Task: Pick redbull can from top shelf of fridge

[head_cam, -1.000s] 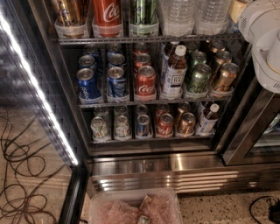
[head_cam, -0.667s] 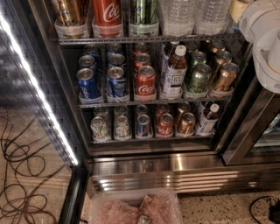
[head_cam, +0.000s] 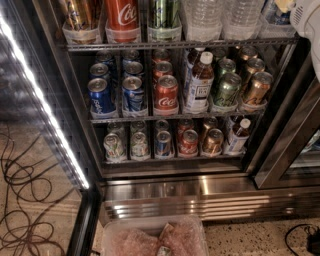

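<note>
The fridge (head_cam: 165, 187) stands open with its dark interior facing me. The top shelf (head_cam: 170, 44) is a grey wire rack along the upper edge, holding white cups with a gold can, a red Coke can (head_cam: 121, 12) and a green can, then clear water bottles (head_cam: 202, 17). At its far right a blue-and-silver can, which looks like the redbull can (head_cam: 270, 12), shows only partly, cut off by the frame top. My gripper (head_cam: 283, 4) is a pale tip at the top right edge, right by that can, left of my white arm (head_cam: 309, 25).
Lower wire racks hold short Pepsi and Coke cans, a bottle (head_cam: 199, 82) and green and gold cans. The open glass door with its LED strip (head_cam: 42, 102) is at left. Cables (head_cam: 22, 185) lie on the floor. A translucent tray (head_cam: 155, 237) sits at the bottom.
</note>
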Available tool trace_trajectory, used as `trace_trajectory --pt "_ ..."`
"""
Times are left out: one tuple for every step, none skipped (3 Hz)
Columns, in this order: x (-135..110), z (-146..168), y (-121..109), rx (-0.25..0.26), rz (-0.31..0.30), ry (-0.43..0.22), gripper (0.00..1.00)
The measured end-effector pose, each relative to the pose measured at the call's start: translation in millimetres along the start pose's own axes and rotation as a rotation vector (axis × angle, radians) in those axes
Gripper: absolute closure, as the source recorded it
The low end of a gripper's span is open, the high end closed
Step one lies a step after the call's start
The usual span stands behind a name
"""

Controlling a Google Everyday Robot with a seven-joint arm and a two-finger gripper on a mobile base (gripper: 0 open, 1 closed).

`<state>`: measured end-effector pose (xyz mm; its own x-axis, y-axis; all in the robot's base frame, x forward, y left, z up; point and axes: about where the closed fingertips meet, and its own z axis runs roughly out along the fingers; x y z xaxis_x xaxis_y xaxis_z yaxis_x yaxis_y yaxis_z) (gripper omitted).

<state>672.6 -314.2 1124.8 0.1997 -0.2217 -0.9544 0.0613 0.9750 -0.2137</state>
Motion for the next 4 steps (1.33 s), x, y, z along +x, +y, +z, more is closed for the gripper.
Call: trace_trajectory --pt "-4 -18 12 -0.092 0.030 0.024 1.00" --pt "6 -49 53 -0.236 0.102 0.109 1.00" --pt "34 -87 86 -0.370 0.136 0.233 1.00" --pt "58 -125 69 -0.428 0.145 0.351 1.00"
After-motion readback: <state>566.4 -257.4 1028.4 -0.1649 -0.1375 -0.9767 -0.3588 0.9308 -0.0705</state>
